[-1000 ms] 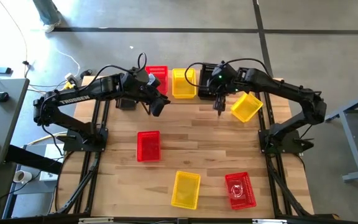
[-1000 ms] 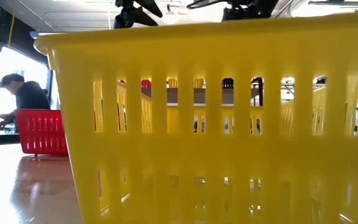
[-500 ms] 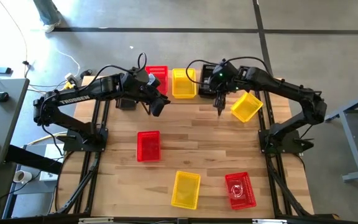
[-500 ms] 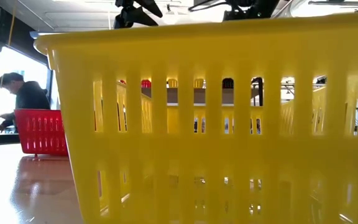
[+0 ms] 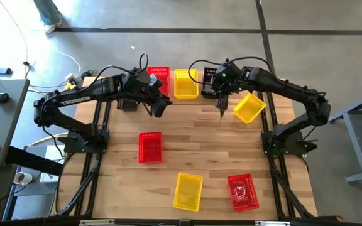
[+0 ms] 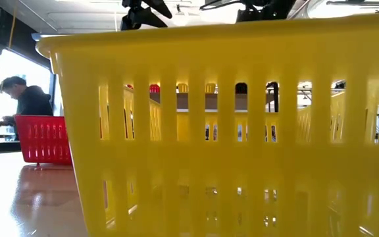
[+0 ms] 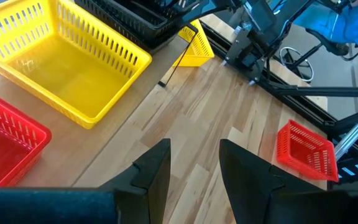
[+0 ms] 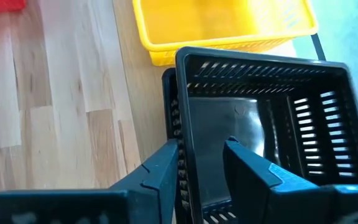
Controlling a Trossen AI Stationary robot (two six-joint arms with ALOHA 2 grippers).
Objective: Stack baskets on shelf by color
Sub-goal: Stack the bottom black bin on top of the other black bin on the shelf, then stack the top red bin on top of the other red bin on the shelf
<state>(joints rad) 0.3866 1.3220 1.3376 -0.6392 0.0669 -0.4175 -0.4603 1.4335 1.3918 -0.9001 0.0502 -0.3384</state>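
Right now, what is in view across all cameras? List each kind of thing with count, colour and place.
Shelf baskets: four, red, yellow, two stacked black, in a row at the table's far edge.
Loose yellow baskets: two, one tilted by the right arm, one at the near edge.
Loose red baskets: two, one mid-table, one near right.
Table: one, light wood.
Person: one, dark top, in the room behind.
Left gripper: open, empty, beside the shelf.
Right gripper: open, straddling a black basket's wall.
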